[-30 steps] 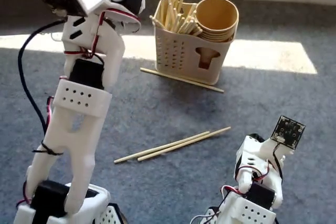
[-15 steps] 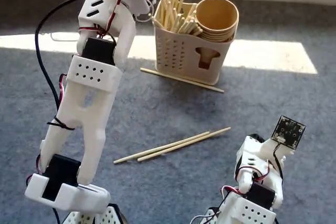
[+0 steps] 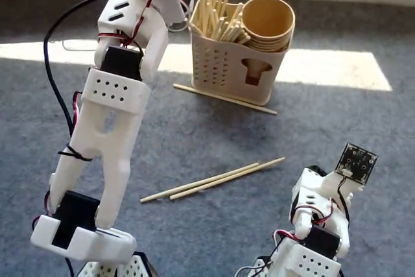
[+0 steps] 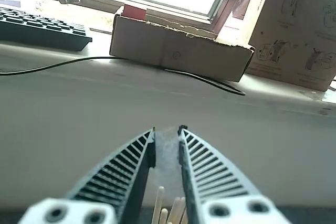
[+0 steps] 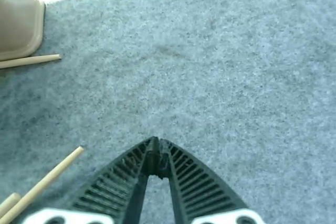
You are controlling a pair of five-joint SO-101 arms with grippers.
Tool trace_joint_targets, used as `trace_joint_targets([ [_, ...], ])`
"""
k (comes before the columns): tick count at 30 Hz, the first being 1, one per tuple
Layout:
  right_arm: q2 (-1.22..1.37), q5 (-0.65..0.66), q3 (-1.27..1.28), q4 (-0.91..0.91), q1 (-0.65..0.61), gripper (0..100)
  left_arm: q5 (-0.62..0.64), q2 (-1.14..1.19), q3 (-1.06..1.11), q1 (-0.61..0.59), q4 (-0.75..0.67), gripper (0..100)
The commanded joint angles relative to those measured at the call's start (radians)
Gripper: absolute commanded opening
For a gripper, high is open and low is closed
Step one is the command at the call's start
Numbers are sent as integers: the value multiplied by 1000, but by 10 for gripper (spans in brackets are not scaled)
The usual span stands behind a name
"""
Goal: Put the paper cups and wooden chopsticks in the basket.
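At the near edge of the high view, the right arm [image 3: 320,215] sits low. The right gripper [image 5: 156,148] is clenched tip to tip on nothing, hanging over the grey carpet [image 3: 194,141]; whether it touches the carpet can't be told. Just beyond, a pair of loose chopsticks [image 3: 214,181] lies flat side by side on the carpet, ends cut off at the right wrist view's edge. Farther on, a single chopstick [image 3: 224,98] lies along the foot of the basket [image 3: 230,63]. The basket stands upright, with the paper cups [image 3: 267,21] nested in one stack at one end and bundled chopsticks [image 3: 214,8] on end beside them. The left gripper [image 4: 167,130] is above the bundle, fingers [image 4: 197,166] parted a narrow slot and gripping nothing; the stick tips below are cut off. Behind, a cardboard box [image 4: 178,48] and a keyboard [image 4: 42,24] sit on a ledge.
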Motion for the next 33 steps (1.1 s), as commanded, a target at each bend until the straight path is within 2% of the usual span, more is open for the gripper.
trace_joint_targets([
  [1, -12, 5, 110, 4, 12, 9, 15, -19, -64, -7, 21, 90],
  [14, -12, 12, 110, 4, 4, 12, 9, -209, -53, -8, 178, 88],
  [20, -12, 203, -64, 53, 1, 9, 14, -211, -56, -41, 173, 88],
  [28, 21, 203, -375, 166, -173, 8, 14, -217, -56, -41, 175, 88],
  [33, 249, 201, -515, 159, -259, 8, 14, -217, -59, -41, 175, 88],
])
